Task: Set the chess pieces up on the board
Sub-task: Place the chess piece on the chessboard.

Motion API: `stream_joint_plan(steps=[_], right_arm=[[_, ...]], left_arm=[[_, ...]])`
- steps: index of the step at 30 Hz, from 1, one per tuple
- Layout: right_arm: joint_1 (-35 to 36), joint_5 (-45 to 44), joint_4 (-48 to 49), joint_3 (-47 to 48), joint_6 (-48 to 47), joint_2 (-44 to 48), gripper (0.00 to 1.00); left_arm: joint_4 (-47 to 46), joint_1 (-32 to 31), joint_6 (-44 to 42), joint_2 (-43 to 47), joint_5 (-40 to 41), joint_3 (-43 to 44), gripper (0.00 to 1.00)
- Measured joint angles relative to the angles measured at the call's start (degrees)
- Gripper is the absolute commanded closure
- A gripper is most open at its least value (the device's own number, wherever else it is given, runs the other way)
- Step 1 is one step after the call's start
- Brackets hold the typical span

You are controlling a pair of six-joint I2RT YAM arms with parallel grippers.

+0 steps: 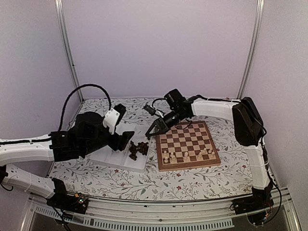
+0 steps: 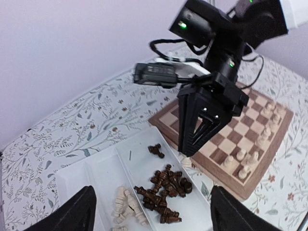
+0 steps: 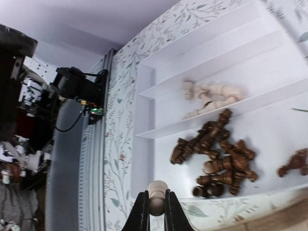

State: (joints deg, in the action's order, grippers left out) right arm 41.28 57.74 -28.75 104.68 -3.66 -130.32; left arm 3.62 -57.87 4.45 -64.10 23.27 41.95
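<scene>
- The right pincer [image 3: 156,206] is clamped on a single cream piece [image 3: 156,190]. Its two fingers press the piece's sides, and the rounded end pokes out past the tips.
- Just beneath the pincer is the edge of the white tray [image 3: 144,159], with the flowered cloth [image 3: 118,159] showing beside it. From above, the pincer hangs over the gap between tray and board.
- Beyond the tips, inside the tray, is a heap of dark pieces [image 3: 216,159]. One compartment farther on are a few loose cream pieces [image 3: 211,96].
- To the pincer's other side lies the board [image 1: 187,137]. A partial line of cream men [image 1: 185,155] stands along its near rows, and the rest of its squares are bare.
- The left pincer [image 2: 154,216] is moving fast across the tray, its fingers spread wide with nothing between them.
- Step in hand, as I judge it: carrying one cream piece from tray to board.
- The next move calls for a swing over the board to a free home square in the near rows. The piece should be lowered upright and clear of its neighbours, then the fingers parted only once the base sits flat.
</scene>
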Motion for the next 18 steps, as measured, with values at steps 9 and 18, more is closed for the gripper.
stream_joint_plan(steps=[9,18], right_arm=[[-9.1,-17.4,-6.4,-7.9,-15.9,16.2,0.94],[-10.9,-32.2,-12.0,-23.9,-25.2,28.7,0.94]], left_arm=[[-8.0,6.1,-7.6,1.5,4.2,6.0,0.02],[-7.1,15.8,-9.4,-10.0,-2.6,11.6,0.11]])
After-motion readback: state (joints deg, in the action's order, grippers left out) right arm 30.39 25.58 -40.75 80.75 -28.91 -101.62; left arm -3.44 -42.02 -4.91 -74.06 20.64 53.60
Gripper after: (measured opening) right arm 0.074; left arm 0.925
